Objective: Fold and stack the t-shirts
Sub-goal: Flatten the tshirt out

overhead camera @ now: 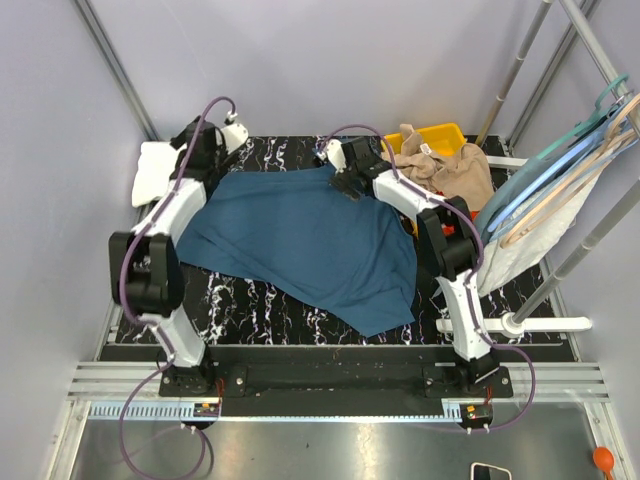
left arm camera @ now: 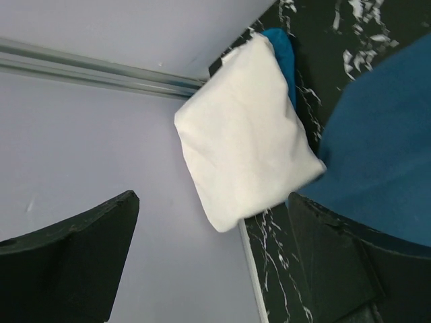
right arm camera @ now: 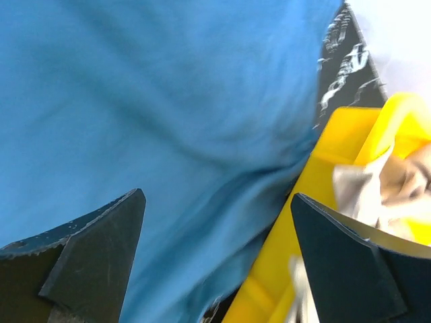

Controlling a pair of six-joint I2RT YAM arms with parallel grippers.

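A large dark teal-blue t-shirt (overhead camera: 300, 245) lies spread out and rumpled across the black marbled table (overhead camera: 250, 300). A folded white t-shirt (overhead camera: 155, 172) sits at the far left corner, overhanging the table edge, with a bit of teal cloth (left arm camera: 279, 50) under it. Tan t-shirts (overhead camera: 455, 165) are heaped in a yellow bin (overhead camera: 435, 133). My left gripper (overhead camera: 203, 150) hangs open just short of the white t-shirt (left arm camera: 246, 131), with nothing between its fingers (left arm camera: 87, 256). Over the far right edge of the teal t-shirt (right arm camera: 155, 101), beside the bin (right arm camera: 323, 202), my right gripper (overhead camera: 350, 182) is open and empty.
Pale blue and beige hangers (overhead camera: 560, 170) hang on a rack at the right, above a white bag (overhead camera: 520, 250). A small red-orange item (overhead camera: 448, 228) shows beside the right arm. Metal frame posts (overhead camera: 115, 65) and grey walls close in the far side.
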